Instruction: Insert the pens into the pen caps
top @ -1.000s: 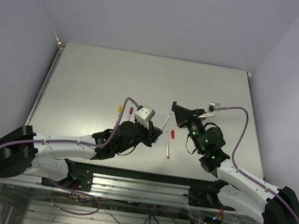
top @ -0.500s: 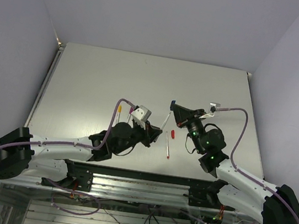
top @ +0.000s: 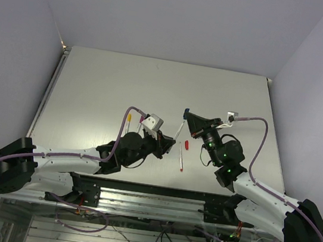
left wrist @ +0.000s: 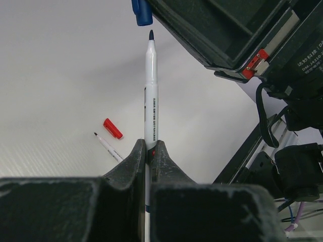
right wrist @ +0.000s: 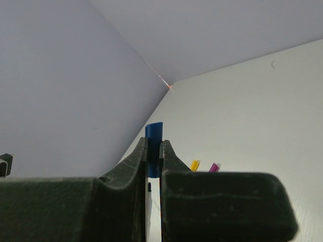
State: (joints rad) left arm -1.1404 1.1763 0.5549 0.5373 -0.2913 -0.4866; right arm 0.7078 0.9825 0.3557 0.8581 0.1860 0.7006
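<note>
On the pale worktop (top: 94, 87), left of the middle and in its near half, lie two pens side by side with their caps toward the far edge: a yellow-capped pen (top: 128, 119), then a purple-capped pen (top: 141, 121) just to its right. The two caps also show in the right wrist view, yellow (right wrist: 194, 165) and purple (right wrist: 214, 167). Next comes the left gripper (top: 167, 141), raised over the middle of the near half with its fingers pressed together on the lower barrel of the held pen (left wrist: 151, 91). That pen is white with a dark tip and points away from the near edge, toward the other arm. Its tip sits just short of the mouth of the blue cap (left wrist: 142, 12) and a little to one side, so it is not inside. The blue cap (right wrist: 154, 132) is pinched between the fingers of the right gripper (right wrist: 153, 146), its end sticking out past the fingertips. Toward the near edge, the loose pen (top: 181, 157) lies uncapped on the worktop, and the red cap (top: 186, 144) lies just beside its far end.
</note>
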